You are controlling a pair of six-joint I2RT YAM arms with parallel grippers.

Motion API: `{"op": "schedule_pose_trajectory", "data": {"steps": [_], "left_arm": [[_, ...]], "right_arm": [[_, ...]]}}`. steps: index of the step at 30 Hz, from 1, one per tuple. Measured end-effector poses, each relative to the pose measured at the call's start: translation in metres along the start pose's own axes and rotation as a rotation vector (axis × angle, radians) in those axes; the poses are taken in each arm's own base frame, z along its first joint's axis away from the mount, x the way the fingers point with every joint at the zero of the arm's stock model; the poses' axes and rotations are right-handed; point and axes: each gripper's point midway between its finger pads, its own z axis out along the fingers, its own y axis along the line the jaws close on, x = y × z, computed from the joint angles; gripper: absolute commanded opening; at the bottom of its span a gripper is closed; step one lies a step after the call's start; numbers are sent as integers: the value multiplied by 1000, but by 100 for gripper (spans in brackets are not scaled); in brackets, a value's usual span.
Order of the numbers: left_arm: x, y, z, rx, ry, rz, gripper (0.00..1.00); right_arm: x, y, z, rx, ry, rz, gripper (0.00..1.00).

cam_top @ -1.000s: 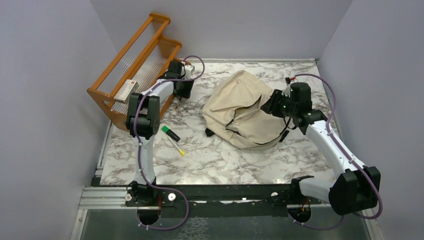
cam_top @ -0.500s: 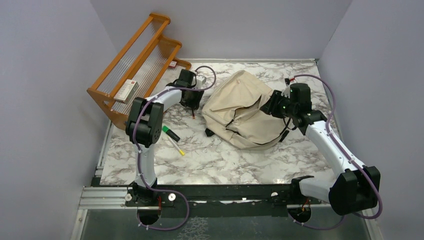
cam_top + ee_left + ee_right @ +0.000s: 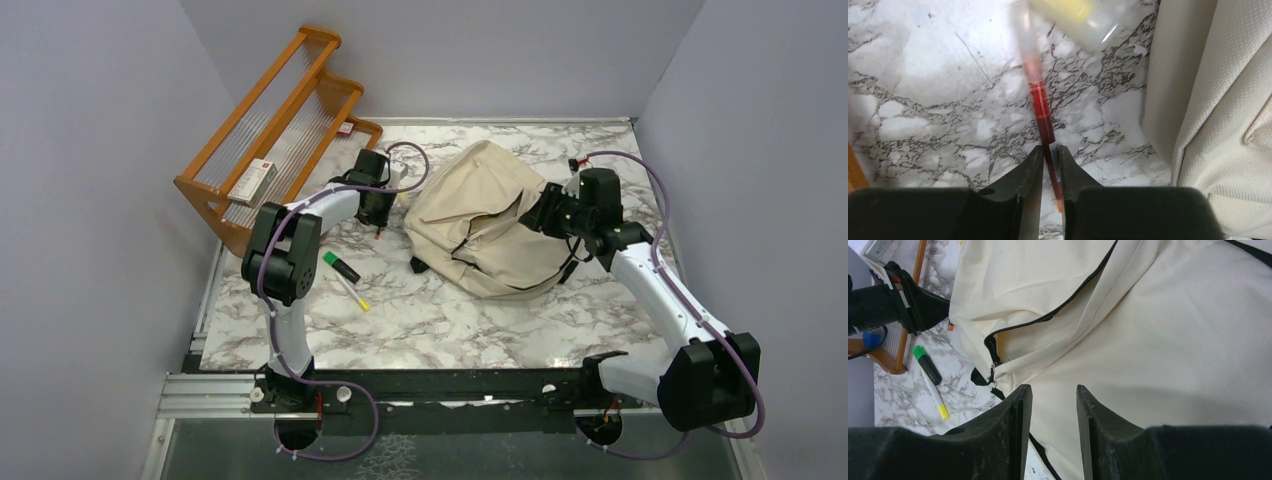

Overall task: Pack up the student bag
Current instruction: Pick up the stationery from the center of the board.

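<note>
Getting a writing tool into the bag looks to be the step in hand. The left gripper (image 3: 1050,160) is clenched on a red pen (image 3: 1040,107), whose shaft runs out between the two fingers over the marble table (image 3: 440,320). Its far end is blurred, so what sort of cap it has cannot be told. The student bag (image 3: 480,215) lies slumped on the far middle of the table, and its cream canvas side is just beside the left gripper in the left wrist view.

The right gripper (image 3: 1053,405) sits at the bag's right side with its jaws parted. The right wrist view shows nothing between them, only cream fabric and the black zipper line (image 3: 1048,317) beyond. From above, a dark gap shows in the bag close to that gripper.

The next move probably calls for the left arm to swing the pen over the canvas to that gap, while the right gripper takes the edge and holds the mouth apart. The soft fabric may sag shut otherwise.

A green highlighter (image 3: 341,267) and a yellow-tipped pen (image 3: 352,292) lie nearer the arms, apart from the bag, likely next. A small box (image 3: 252,182) rests on the wooden rack (image 3: 270,120).
</note>
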Motion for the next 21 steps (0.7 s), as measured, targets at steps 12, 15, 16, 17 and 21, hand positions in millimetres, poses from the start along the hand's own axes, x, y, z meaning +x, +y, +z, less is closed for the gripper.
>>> {"op": "schedule_pose_trajectory", "data": {"steps": [12, 15, 16, 17, 21], "left_arm": [[-2, 1, -70, -61, -20, -20, 0], [-29, -7, -109, -43, -146, -22, 0], [-38, -12, -121, -22, -190, -21, 0], [-47, -19, -133, 9, -239, -24, 0], [-70, -47, -166, 144, -392, -82, 0]], "right_arm": [[-18, 17, -15, -47, -56, 7, 43], [-24, 29, -18, -95, -68, 22, 43], [-25, 33, -19, -114, -69, 31, 43], [-26, 37, -19, -136, -69, 42, 43], [-34, 61, -23, -241, -80, 106, 47]]}}
